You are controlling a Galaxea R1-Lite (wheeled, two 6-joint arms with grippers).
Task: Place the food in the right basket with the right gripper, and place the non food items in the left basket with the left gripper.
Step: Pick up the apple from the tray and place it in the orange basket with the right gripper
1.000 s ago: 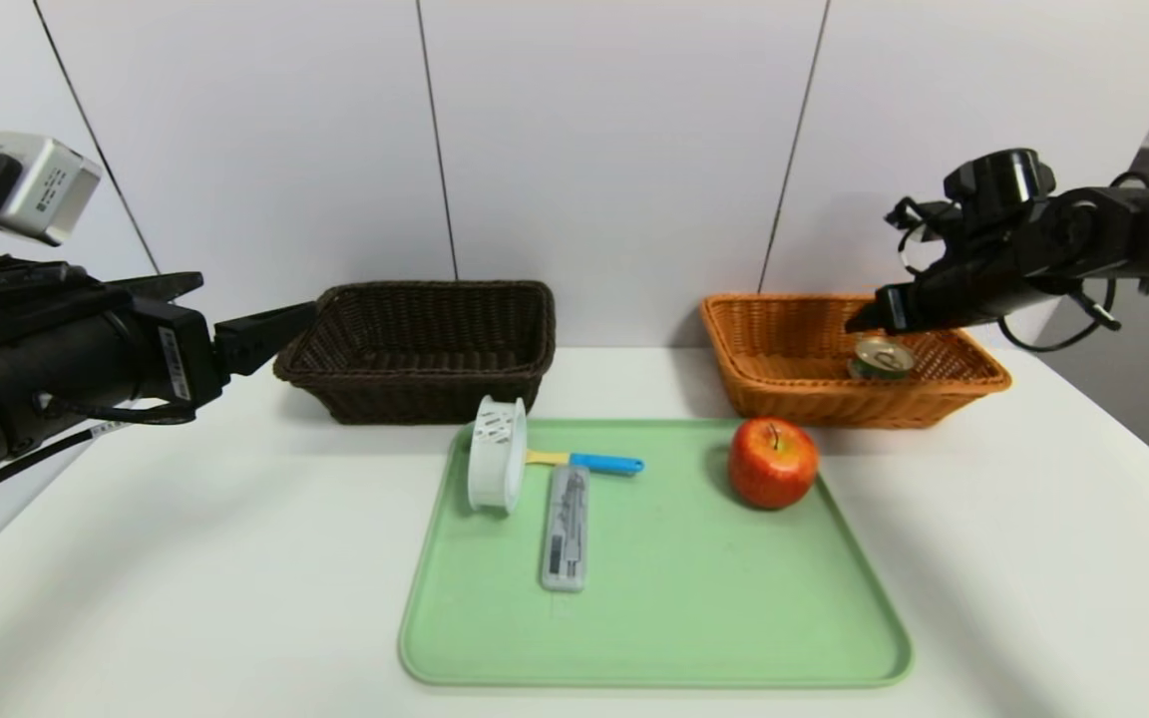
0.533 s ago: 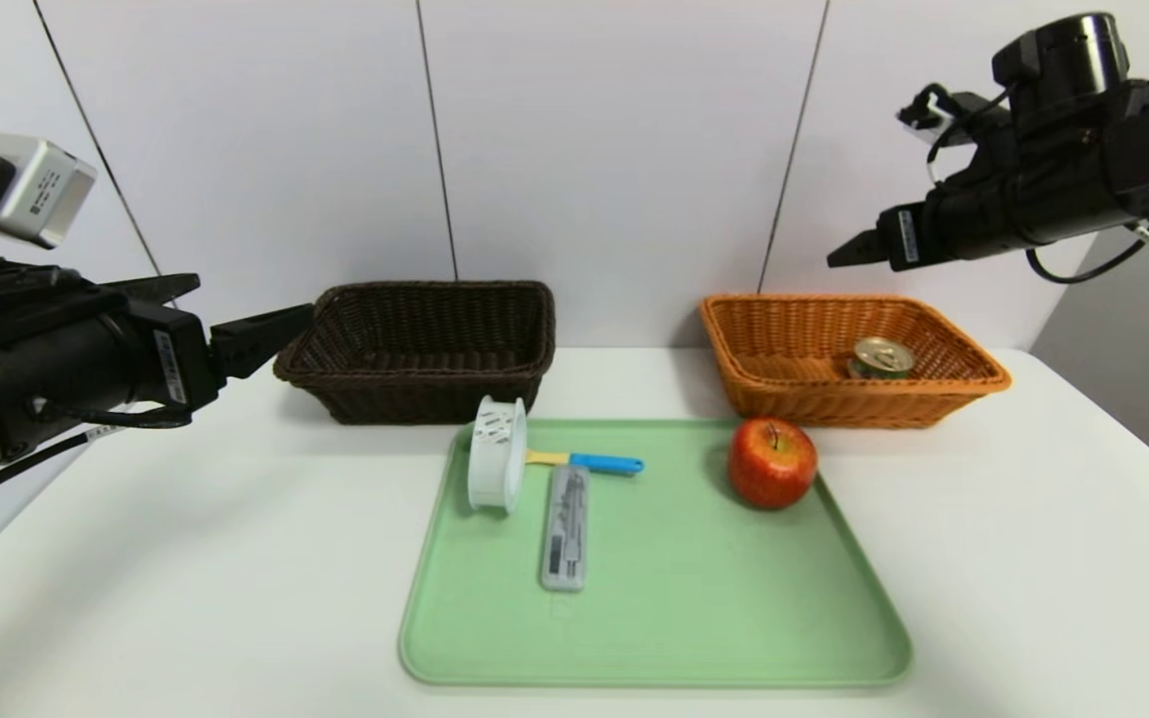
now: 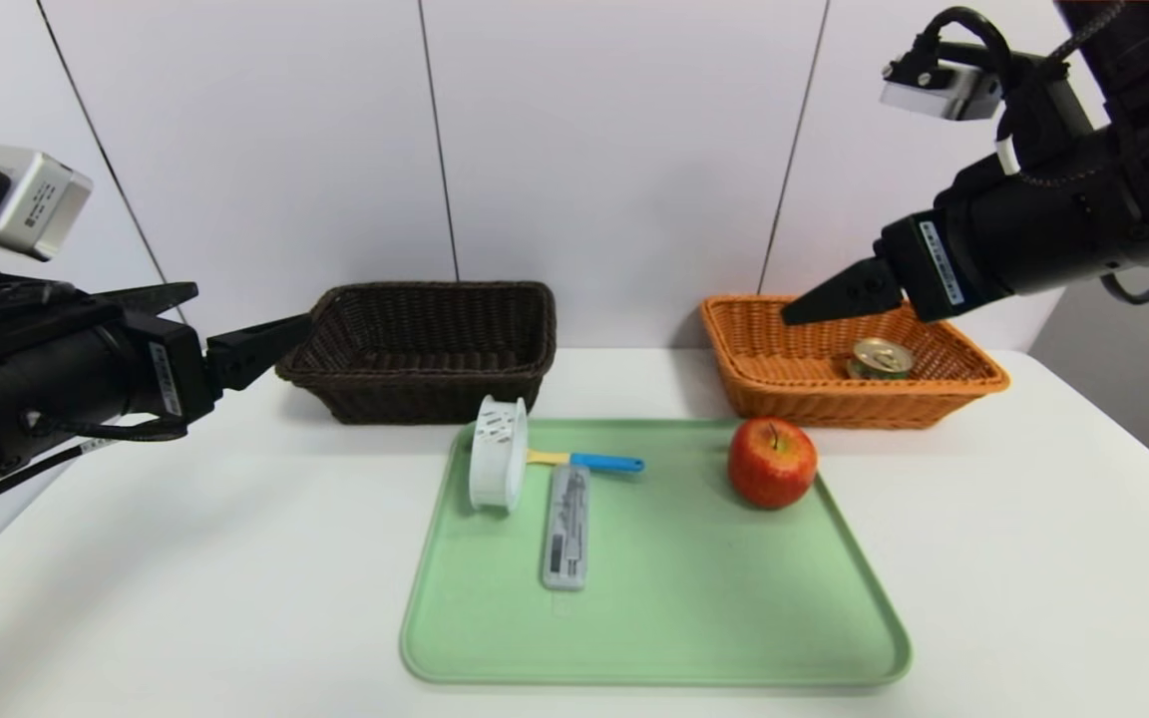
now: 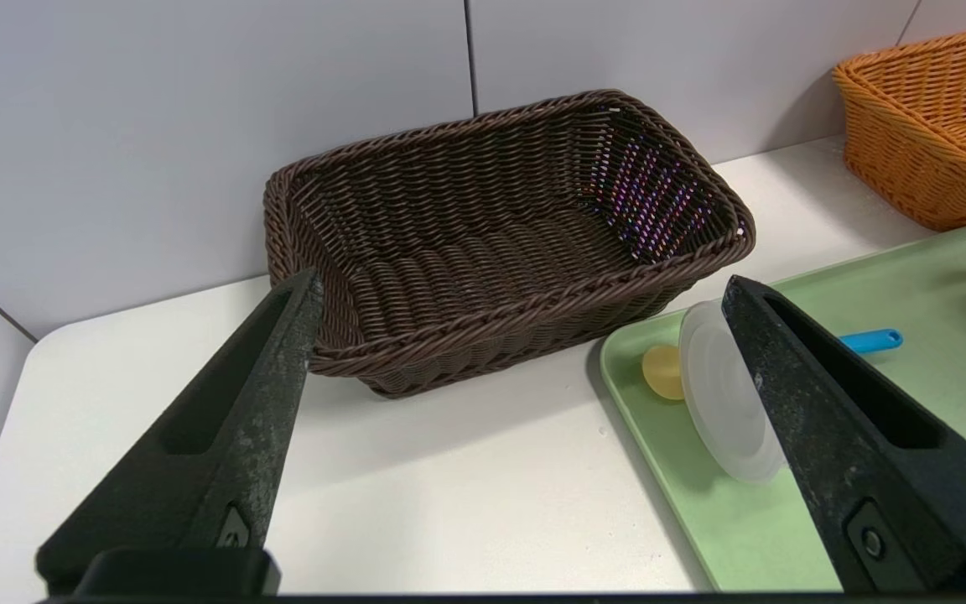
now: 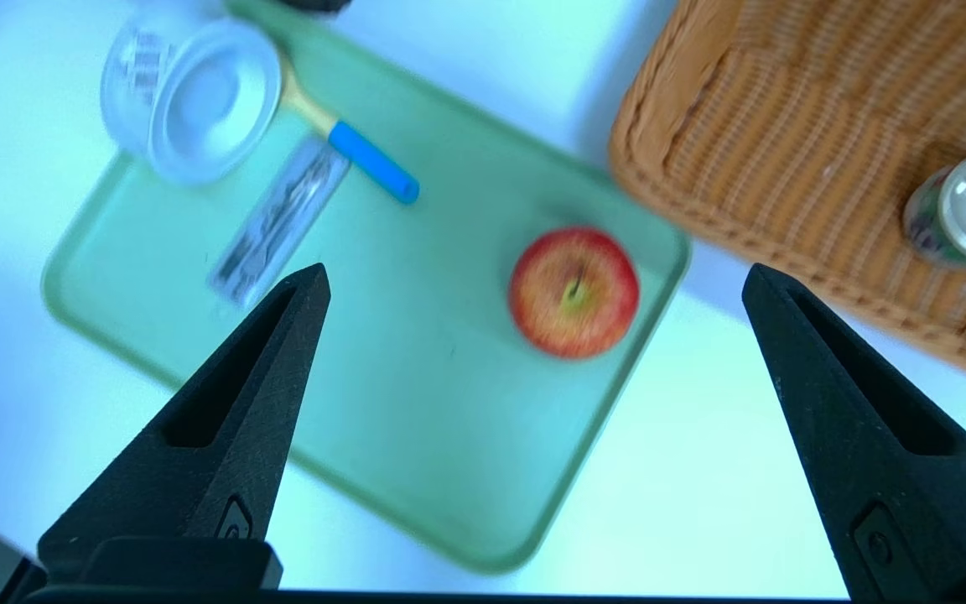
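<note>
R gripper (image 3: 796,308) hung spread and empty in front of the orange basket (image 3: 934,404) (tin (image 3: 880,358) inside). Apple (image 3: 772,463) sat on the tray (image 3: 654,638); L gripper (image 3: 235,324) idled, spread.

Place: a lab or test bench for robot trials, not a lived-in room.
Walls: plain pale panels (image 3: 614,140) with thin dark seams, nothing hung on them.
Surface: a bare white table (image 3: 186,558) set against the panels.
Layout: a green tray (image 3: 674,598) in the middle, a dark basket (image 3: 425,349) and an orange basket (image 3: 834,399) side by side behind it, arranged like a set-up exercise.
Props: an apple (image 3: 772,462), a tin (image 3: 880,358), a strainer (image 3: 497,469), a case (image 3: 566,527): a staged sorting mix.
</note>
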